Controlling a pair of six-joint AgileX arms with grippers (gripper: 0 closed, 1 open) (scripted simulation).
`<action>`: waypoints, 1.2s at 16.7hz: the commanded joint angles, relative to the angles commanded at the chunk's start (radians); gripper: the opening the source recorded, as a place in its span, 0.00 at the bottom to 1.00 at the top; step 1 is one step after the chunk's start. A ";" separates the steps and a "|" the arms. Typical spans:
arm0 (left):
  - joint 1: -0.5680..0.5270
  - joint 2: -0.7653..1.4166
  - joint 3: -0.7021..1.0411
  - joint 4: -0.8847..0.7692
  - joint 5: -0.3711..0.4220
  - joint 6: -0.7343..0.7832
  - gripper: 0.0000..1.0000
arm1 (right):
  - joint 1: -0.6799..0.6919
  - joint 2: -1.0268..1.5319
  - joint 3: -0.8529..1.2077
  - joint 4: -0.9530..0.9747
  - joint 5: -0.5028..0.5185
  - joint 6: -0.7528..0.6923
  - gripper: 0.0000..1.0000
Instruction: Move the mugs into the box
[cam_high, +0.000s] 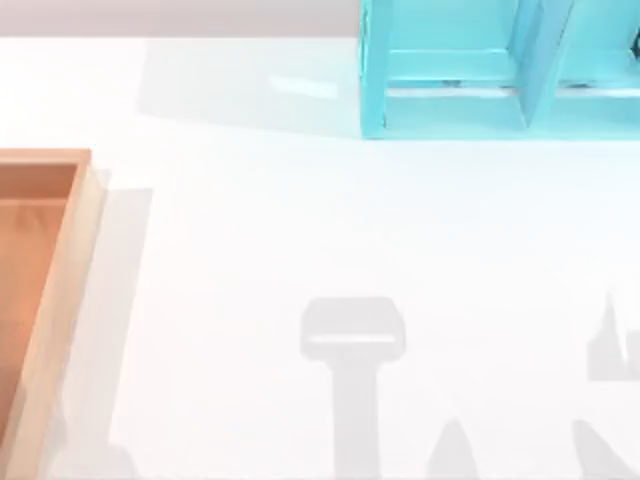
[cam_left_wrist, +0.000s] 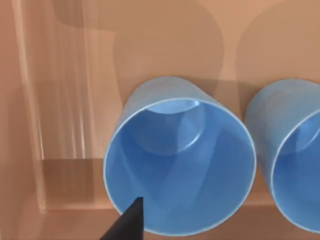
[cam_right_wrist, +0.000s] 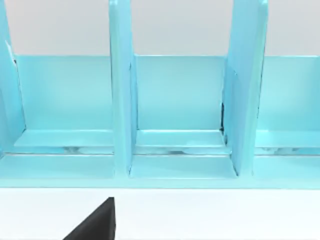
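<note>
Two smooth blue tapered mugs (cam_left_wrist: 180, 165) (cam_left_wrist: 295, 165) stand side by side on the wooden box (cam_high: 60, 290) floor, near its rim. Turquoise shelf frame (cam_high: 500, 70) stands well apart. Either gripper's grip: cannot tell.

2 blue mugs (cam_left_wrist: 180, 165) (cam_left_wrist: 295, 165) upright, side by side in wooden box (cam_high: 60, 290).

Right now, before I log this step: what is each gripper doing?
Left gripper: above the mugs in the box; cannot be told.
Right gripper: facing the turquoise shelf; cannot be told.
</note>
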 joint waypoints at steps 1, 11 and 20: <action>0.000 0.000 0.000 0.000 0.000 0.000 1.00 | 0.000 0.000 0.000 0.000 0.000 0.000 1.00; 0.001 0.002 0.074 -0.074 0.001 0.001 1.00 | 0.000 0.000 0.000 0.000 0.000 0.000 1.00; -0.005 -0.004 0.393 -0.397 0.000 -0.006 1.00 | 0.000 0.000 0.000 0.000 0.000 0.000 1.00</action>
